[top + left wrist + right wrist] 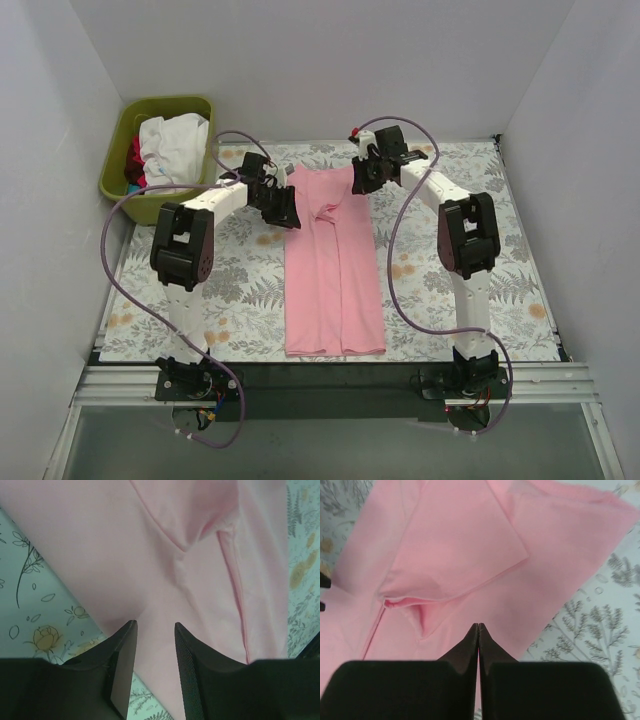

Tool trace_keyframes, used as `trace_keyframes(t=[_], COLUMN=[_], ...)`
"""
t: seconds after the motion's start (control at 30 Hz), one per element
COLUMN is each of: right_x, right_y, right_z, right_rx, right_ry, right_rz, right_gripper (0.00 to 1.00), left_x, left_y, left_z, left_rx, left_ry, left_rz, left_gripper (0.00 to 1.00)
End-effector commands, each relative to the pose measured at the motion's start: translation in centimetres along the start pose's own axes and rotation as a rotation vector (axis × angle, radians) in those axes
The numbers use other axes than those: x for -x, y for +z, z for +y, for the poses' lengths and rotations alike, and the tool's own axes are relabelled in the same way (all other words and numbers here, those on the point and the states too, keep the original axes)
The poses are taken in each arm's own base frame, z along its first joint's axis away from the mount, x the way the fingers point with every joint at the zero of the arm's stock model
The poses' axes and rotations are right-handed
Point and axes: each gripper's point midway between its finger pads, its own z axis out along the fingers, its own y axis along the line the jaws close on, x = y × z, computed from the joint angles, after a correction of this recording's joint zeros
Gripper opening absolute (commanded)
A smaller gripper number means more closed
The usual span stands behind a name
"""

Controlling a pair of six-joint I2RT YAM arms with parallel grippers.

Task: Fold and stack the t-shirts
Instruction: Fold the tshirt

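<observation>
A pink t-shirt (333, 270) lies on the floral table cloth, folded lengthwise into a long strip with its sleeves turned in. My left gripper (283, 205) is open and hovers over the shirt's upper left edge. In the left wrist view the jaws (155, 625) stand apart over the pink cloth (165, 545) with nothing between them. My right gripper (362, 180) is at the shirt's upper right corner. In the right wrist view its fingers (478, 625) are pressed together above the folded sleeve (460, 545) and hold no cloth.
A green basket (112, 170) at the back left holds several more garments, white (172, 140) and red among them. White walls close in the left, right and back sides. The floral cloth (470, 310) covers the table.
</observation>
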Motion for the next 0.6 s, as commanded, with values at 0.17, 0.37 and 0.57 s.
trace_keyframes(t=[0.17,0.37,0.57], right_x=[-7.7,-8.4,-5.9], right_y=[2.5,4.6,6.4], right_z=[0.1,-4.0,-7.8], right_rx=[0.047,-0.085,-0.128], right_ry=[0.091,0.113,0.145], right_rz=[0.216,0.238,0.164], right_gripper=[0.01,0.01,0.01], left_x=[0.5,1.1,3.2], left_y=[2.2,4.8,6.5], left_z=[2.3,4.9,6.6], left_rx=[0.081,0.142,0.157], left_ry=[-0.067,-0.097,-0.1], left_rz=[0.012,0.027,0.006], left_gripper=[0.34,0.31,0.31])
